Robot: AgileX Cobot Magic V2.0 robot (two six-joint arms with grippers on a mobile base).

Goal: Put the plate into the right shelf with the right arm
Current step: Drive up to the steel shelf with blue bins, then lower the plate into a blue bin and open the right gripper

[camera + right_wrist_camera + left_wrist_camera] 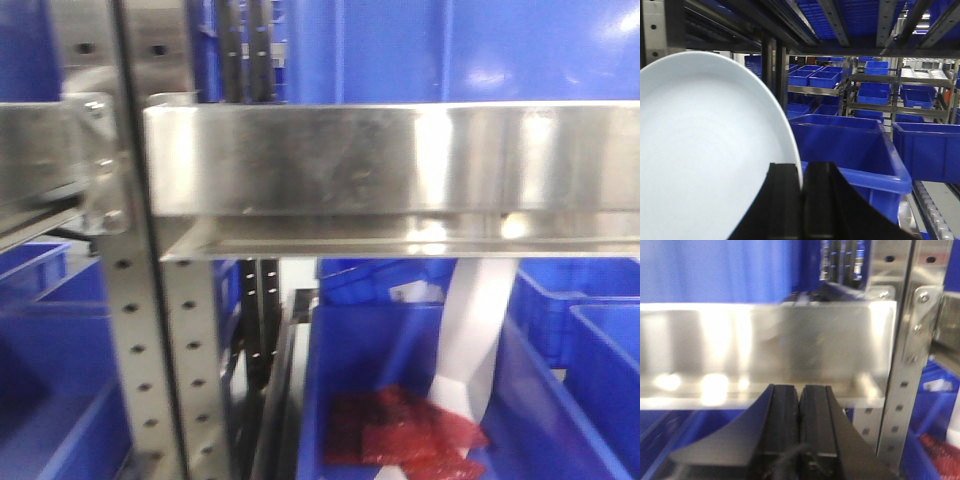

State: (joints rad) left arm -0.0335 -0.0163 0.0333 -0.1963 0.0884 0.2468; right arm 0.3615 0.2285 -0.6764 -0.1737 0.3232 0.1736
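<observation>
In the right wrist view the plate (705,150) fills the left half, white and held on edge. My right gripper (802,172) is shut on the plate's rim, which runs down between the two black fingers. It hangs inside a rack, under dark rails. The right shelf's shiny steel front rail (400,160) spans the front view, with a perforated upright (150,350) at left. The plate and both arms are out of sight in the front view. My left gripper (799,392) is shut with nothing between its fingers, close below a steel rail (765,350).
A large blue bin (850,150) sits just right of the plate, with more blue bins (927,145) on racks behind. In the front view a blue bin (400,400) below the rail holds red packets (400,430) and a white strip (475,340).
</observation>
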